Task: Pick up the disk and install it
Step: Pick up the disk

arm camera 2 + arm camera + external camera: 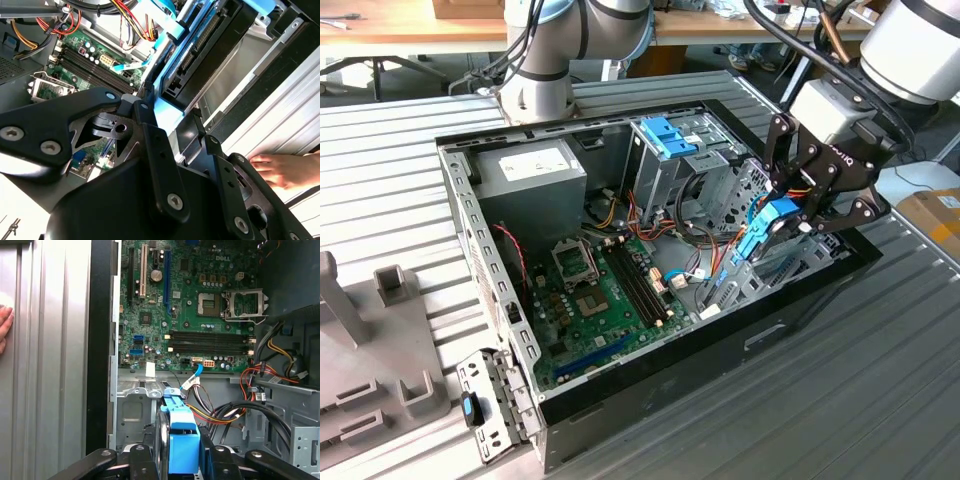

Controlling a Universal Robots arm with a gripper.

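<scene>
- My hand [788,212] is pinching the disk [757,243] by its blue end. The disk hangs tilted over the bay at the corner of the open case [455,200]: lifted, not yet seated.
- I judge that seating it calls for rails square to the bay.
- Loose cables [695,240] and the grey cage [665,175] crowd close.
- A person's fingers [280,170] rest on the surface [880,380] beside the case.

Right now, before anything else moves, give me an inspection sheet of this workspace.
Surface: ribbed metal table, carrying the open computer case.
Job's things: the disk, blue-railed, held over the case's end at the exterior view's right.
Clutter: grey fixture blocks at the exterior view's left.
Grippers: gripper shut on the disk.
Cables: coloured wire bundle and thin blue cable inside the case.
Surroundings: a person's hand on the table beside the case; wooden bench behind.
</scene>
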